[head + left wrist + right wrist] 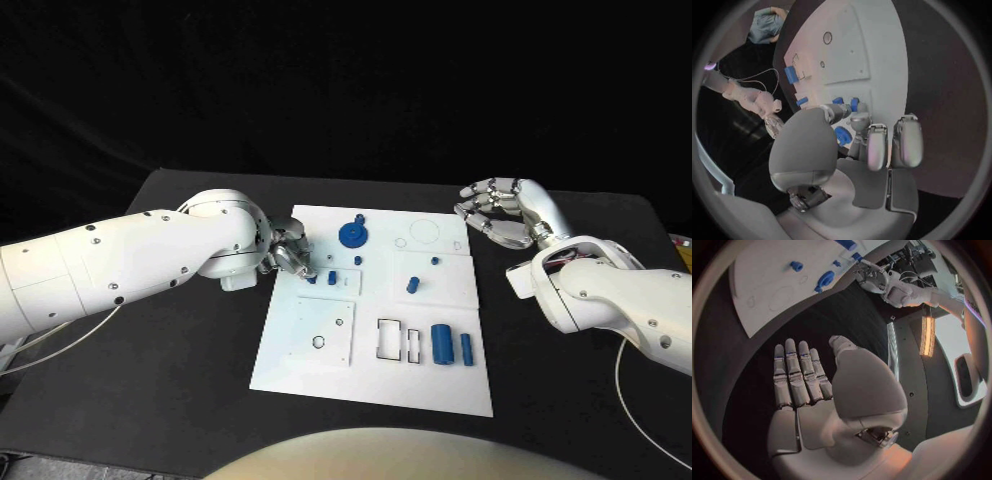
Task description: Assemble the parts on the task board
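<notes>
Crowding left robot hand (286, 252): blue parts (333, 277).

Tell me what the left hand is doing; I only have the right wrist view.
Observer: In the head view, the left hand is at the task board's left edge, with its fingers bent over the small blue parts. It pinches one.
Operator: Anything at the board's near end? It's cut off for me.
Observer: Two blue cylinders lie side by side there, just right of the rectangular cutouts. Neither hand touches them.
</notes>
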`<state>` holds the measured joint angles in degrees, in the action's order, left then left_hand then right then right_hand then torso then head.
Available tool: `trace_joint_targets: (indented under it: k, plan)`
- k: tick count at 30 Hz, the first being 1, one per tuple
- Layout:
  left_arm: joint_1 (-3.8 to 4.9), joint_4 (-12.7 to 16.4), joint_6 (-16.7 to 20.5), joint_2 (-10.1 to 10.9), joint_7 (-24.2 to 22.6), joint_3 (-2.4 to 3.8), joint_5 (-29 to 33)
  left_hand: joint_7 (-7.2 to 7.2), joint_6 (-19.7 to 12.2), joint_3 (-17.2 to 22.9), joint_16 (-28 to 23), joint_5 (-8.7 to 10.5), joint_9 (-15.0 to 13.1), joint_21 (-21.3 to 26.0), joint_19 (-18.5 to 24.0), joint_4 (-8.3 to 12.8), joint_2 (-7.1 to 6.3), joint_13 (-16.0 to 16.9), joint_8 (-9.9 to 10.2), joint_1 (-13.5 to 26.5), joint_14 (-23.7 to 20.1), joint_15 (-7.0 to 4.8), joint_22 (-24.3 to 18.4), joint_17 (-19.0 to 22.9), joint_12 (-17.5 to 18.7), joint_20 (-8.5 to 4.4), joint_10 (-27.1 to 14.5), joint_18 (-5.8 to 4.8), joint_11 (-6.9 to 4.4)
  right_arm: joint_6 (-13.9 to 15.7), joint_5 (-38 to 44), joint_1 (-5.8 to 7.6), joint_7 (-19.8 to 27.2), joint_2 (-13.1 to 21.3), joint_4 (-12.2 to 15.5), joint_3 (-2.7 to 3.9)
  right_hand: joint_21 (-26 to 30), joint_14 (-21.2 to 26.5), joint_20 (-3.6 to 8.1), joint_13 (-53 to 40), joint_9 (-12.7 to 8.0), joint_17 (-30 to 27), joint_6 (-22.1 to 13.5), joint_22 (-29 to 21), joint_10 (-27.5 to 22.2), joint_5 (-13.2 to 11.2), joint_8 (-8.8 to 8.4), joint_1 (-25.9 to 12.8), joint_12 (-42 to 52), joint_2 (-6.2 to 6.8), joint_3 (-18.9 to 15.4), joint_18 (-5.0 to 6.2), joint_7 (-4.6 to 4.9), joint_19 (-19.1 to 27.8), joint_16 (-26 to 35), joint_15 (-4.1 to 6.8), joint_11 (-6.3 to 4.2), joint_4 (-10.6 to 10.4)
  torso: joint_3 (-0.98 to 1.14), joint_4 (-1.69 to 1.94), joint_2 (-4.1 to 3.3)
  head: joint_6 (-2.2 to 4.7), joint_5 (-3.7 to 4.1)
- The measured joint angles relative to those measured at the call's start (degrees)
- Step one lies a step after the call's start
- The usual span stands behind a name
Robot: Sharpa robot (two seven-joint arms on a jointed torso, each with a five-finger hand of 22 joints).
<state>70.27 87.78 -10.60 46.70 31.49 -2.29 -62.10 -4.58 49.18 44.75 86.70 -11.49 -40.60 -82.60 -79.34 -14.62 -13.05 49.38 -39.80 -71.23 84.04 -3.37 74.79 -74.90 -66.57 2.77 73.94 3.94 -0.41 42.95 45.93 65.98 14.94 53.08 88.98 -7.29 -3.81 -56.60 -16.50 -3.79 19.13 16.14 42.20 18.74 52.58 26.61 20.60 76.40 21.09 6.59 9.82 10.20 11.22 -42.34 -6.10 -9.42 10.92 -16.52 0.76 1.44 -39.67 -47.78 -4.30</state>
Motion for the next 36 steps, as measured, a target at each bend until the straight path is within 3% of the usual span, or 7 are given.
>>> trace_joint_targets:
  k: [16, 23, 36]
  plan:
    - [-0.06, -0.53, -0.45, -0.15, 0.01, 0.01, 0.12, 0.01, 0.01, 0.00, 0.00, 0.00, -0.06, 0.00, 0.00, 0.00, -0.38, -0.06, -0.17, 0.38, 0.00, 0.00, -0.01, 0.00, 0.01, 0.00, 0.00, 0.00, 0.01, -0.02, -0.02, -0.02, 0.02, 0.08, 0.00, 0.00, 0.00, 0.00, 0.00, 0.00, -0.07, -0.07, 0.00, -0.06, 0.00, 0.00, 0.00, 0.00, 0.00, 0.00, 0.00, 0.00, 0.00, 0.00, 0.00, 0.00, 0.00, 0.00, -0.01, 0.00, 0.00, -0.07, -0.03]
    - [-0.01, -0.95, -1.08, -0.68, 0.10, 0.04, 0.00, 0.09, 0.10, 0.00, 0.00, 0.00, -3.61, 0.00, 0.00, 0.00, -0.53, -0.06, -0.16, 0.54, 0.00, 0.00, -0.01, 0.00, 0.01, 0.00, -0.01, 0.00, 0.01, -0.03, -0.04, -0.02, 0.03, 0.05, 0.00, 0.00, 0.00, 0.00, 0.00, 0.00, -0.07, -0.07, 0.00, -0.06, 0.00, 0.00, 0.00, 0.00, 0.00, 0.00, 0.00, 0.00, 0.00, 0.00, 0.00, 0.00, 0.00, 0.00, -0.01, 0.01, 0.00, -0.20, -0.07]
    - [0.06, -1.68, -2.03, -1.58, 0.44, 0.09, -0.32, 0.48, 0.92, 0.00, 0.00, -0.95, -3.47, -0.26, -0.13, 0.00, -1.07, 0.74, -0.17, 1.07, -0.01, 0.01, 0.17, 0.00, -0.44, -0.13, 0.53, 0.00, -0.11, -0.06, -0.05, -0.03, 0.03, 0.06, -0.02, 0.00, 0.00, 0.00, 0.00, -0.01, -0.06, -0.06, 0.00, -0.05, 0.00, 0.00, 0.00, 0.00, 0.00, 0.00, 0.00, 0.00, 0.00, 0.00, 0.00, 0.00, 0.00, 0.00, 0.01, -0.01, -0.02, -0.39, -0.03]
